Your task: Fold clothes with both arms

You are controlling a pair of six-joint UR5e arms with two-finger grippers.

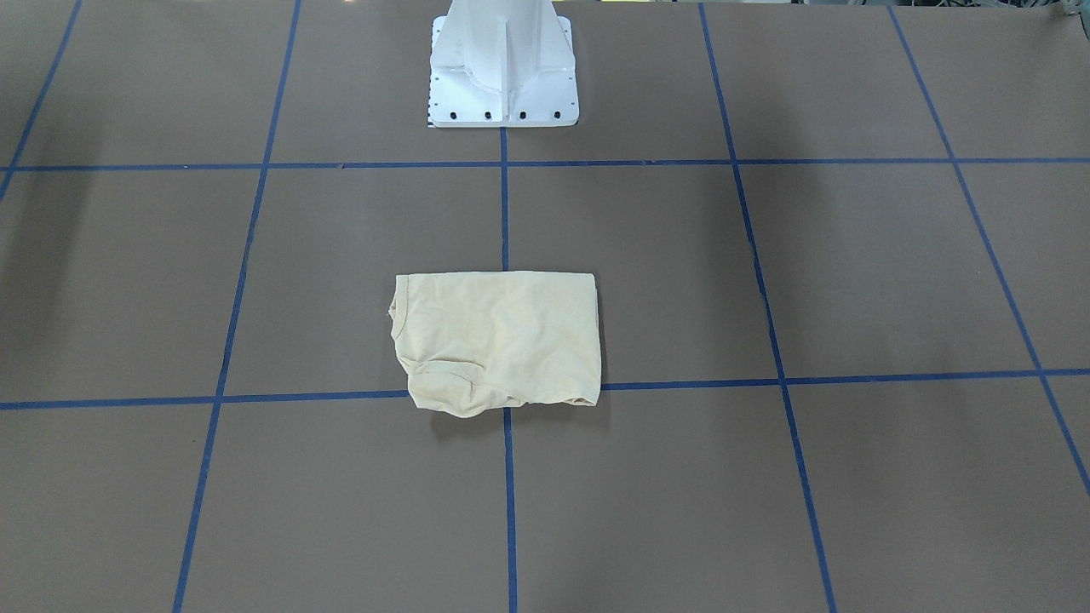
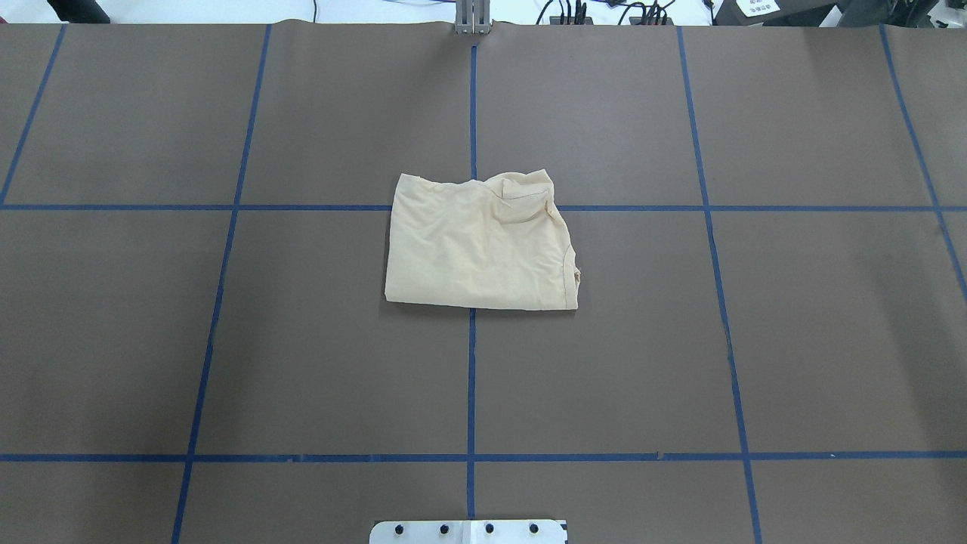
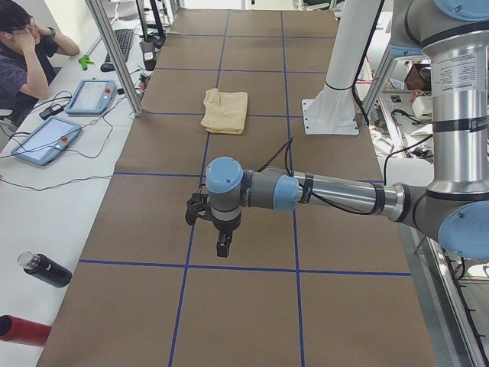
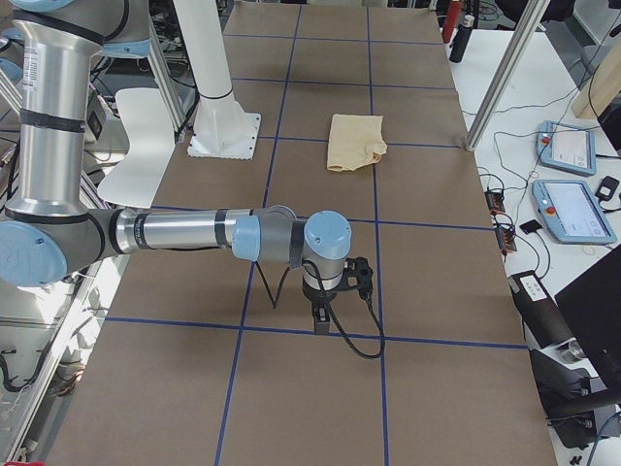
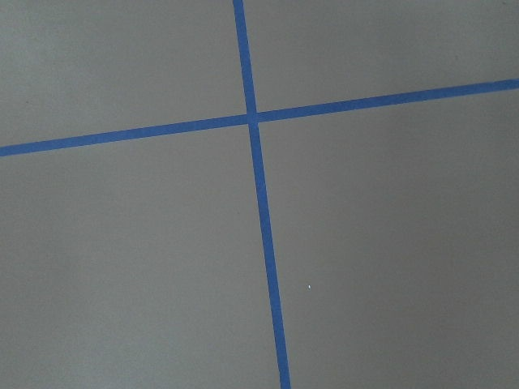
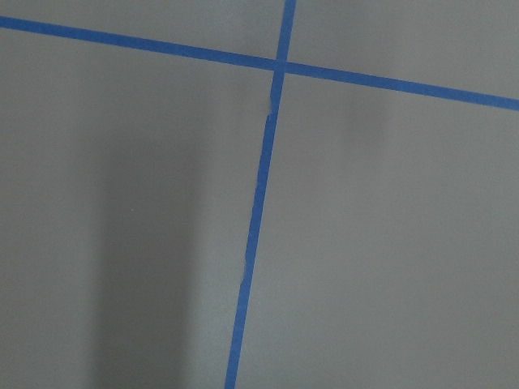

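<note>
Progress: in my judgement the folding is almost complete or complete. The pale cream-yellow long-sleeved T-shirt of thin fabric (image 2: 480, 245) lies as one compact, nearly rectangular packet, and no sleeve hangs out of it.
What is left: perhaps only to flatten the rumpled corner. Whether one more fold is wanted, the pictures do not say.
Place of the shirt: straight in front of the white bolted pedestal base (image 1: 502, 77), well apart from it. It lies flat on the brown paper-covered table (image 2: 302, 340), across the blue tape line (image 2: 471, 378) that runs out from the middle of the base.
Look of the shirt: the edge towards the base is a straight, clean fold. The far corner on the robot's right is creased and lumpy. A curved neck seam shows at the robot's right end. The dark print is hidden inside, and I cannot find the label.
Left gripper (image 3: 221, 246): it hangs fingers-down over bare table, far to the left of the base, on the silver-grey left arm (image 3: 336, 195). The fingers are spread.
Right gripper (image 4: 321, 317): the same on the right of the base, on the right arm (image 4: 184, 233). The fingers are spread.
Wrist cameras: both show only table and tape crossings, no cloth.
</note>
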